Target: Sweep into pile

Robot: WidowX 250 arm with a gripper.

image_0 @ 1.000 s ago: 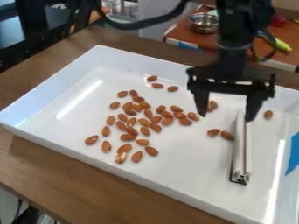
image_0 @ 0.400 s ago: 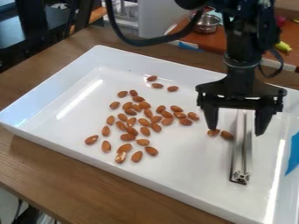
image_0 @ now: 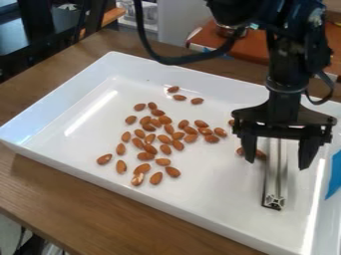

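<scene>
Item one: sweeping bar (image_0: 275,182), pale, straight and slim, lying lengthwise at the right of the white tray (image_0: 220,199). We judge it rigid, light for its length, metal perhaps, and slick along its smooth sides. Recommended hold: square across the two long sides, near mid-length, pads flat, lest it swivel when pushed.

Item two: almonds (image_0: 165,149), loose, many; most scattered about the middle of the tray, a few beside the bar. We expect them hard, very light and prone to skid or roll; push low and slowly.

Item three: gripper (image_0: 277,163), fingers wide apart above the bar, one to either side in view, nothing held that we see. We cannot tell their height over it.
</scene>
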